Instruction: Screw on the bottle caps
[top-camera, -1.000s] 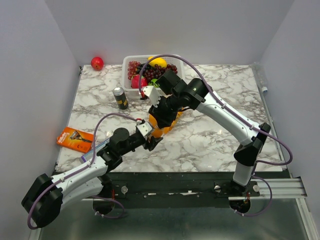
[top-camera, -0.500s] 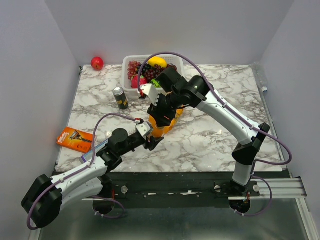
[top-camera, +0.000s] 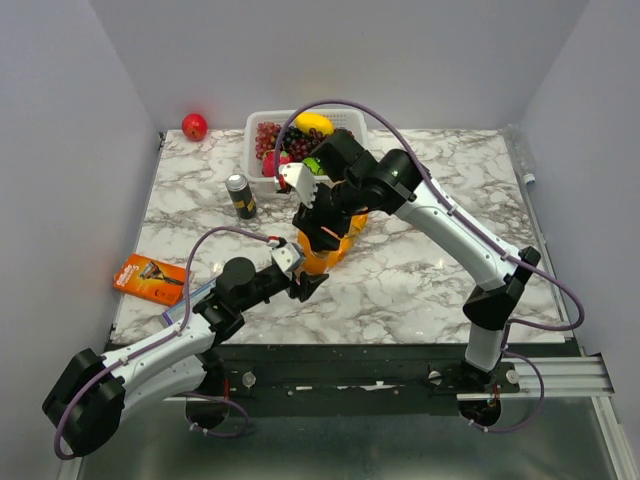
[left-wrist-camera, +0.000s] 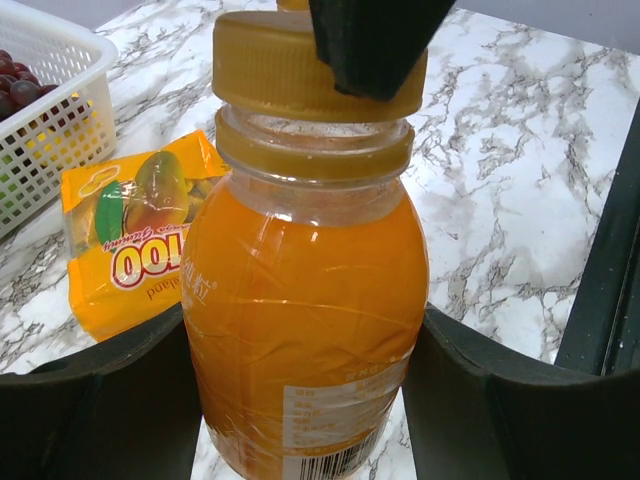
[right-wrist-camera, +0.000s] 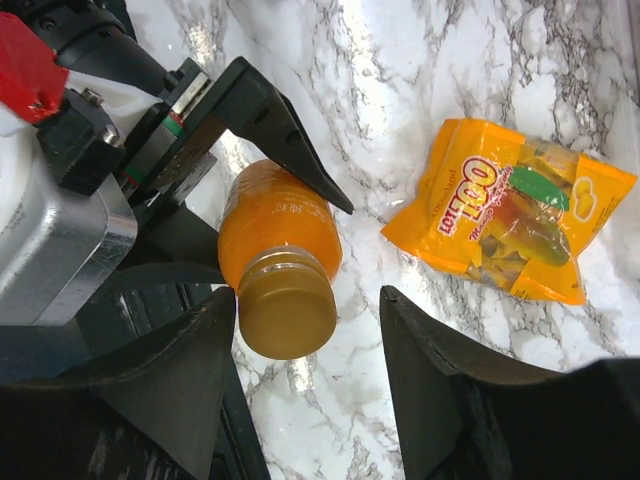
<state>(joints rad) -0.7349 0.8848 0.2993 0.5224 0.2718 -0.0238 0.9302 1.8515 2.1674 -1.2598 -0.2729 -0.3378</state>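
Your left gripper (top-camera: 306, 286) is closed on the orange juice bottle (left-wrist-camera: 300, 280). Both black fingers (left-wrist-camera: 110, 400) press the lower sides of the bottle and hold it upright near the front-centre of the marble table (top-camera: 440, 290).

The golden-orange cap (left-wrist-camera: 290, 65) sits on the bottle neck; I can't tell how far it is threaded.

Your right gripper (right-wrist-camera: 310, 330) hangs over the cap, spread wider than it. One finger (right-wrist-camera: 180, 390) is right against the cap edge. The other finger (right-wrist-camera: 440, 380) is apart from it, with bare marble showing in between. In the left wrist view, a black fingertip overlaps the cap's top rim.

An orange snack packet (right-wrist-camera: 510, 230) lies flat just beyond the bottle. The white basket (left-wrist-camera: 50, 70) is further back.
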